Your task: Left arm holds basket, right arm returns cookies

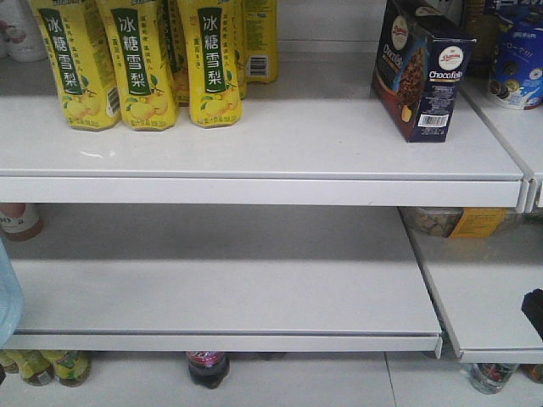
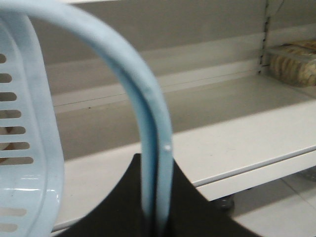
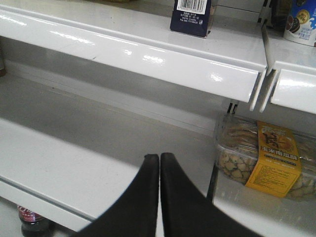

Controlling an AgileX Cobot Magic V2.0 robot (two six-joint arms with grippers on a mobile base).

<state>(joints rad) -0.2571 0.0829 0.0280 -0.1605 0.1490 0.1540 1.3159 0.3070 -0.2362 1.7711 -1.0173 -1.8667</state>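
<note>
The cookies [image 1: 422, 72], a dark navy carton with white lettering and a barcode, stand upright on the upper shelf at the right. In the right wrist view only the cookies' [image 3: 191, 14] lower part shows, at the top. My right gripper [image 3: 159, 158] is shut with nothing between its fingers, low in front of the middle shelf and well below the carton. My left gripper [image 2: 157, 168] is shut on the curved handle [image 2: 143, 94] of the light blue basket [image 2: 27, 148]. A sliver of the basket [image 1: 7, 297] shows at the left edge of the front view.
Yellow drink bottles [image 1: 140, 59] stand at the upper shelf's left. A blue cookie pack [image 1: 517, 64] sits on the neighbouring shelf to the right. A clear snack tub with a yellow label [image 3: 261, 158] lies on the lower right shelf. Bottles [image 1: 208, 369] stand underneath.
</note>
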